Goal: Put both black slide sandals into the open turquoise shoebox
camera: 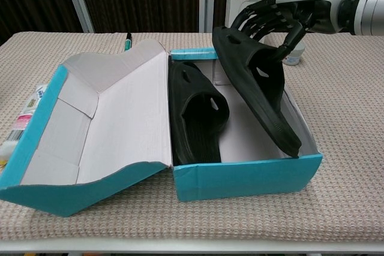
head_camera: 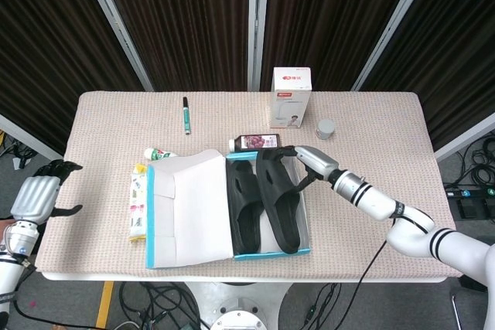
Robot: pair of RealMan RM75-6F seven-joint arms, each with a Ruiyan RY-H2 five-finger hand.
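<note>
Right hand [camera: 273,16] holding second black sandal [camera: 259,85] tilted over the turquoise shoebox [camera: 246,175], heel end down inside.

First sandal [camera: 195,112] already in the box, leaning on the left wall next to the open lid [camera: 108,121]. Held sandal: right hand's fingers curled around its toe end, toe raised above the box's back edge, heel near the front wall; can't tell if the heel touches the floor. Left hand [head_camera: 39,195] off the table's [head_camera: 371,137] left edge, fingers loosely curled, holding nothing. Behind the box: white carton [head_camera: 291,96], small bottle [head_camera: 255,142], pen [head_camera: 186,114]; tubes [head_camera: 139,199] left of the lid.
</note>
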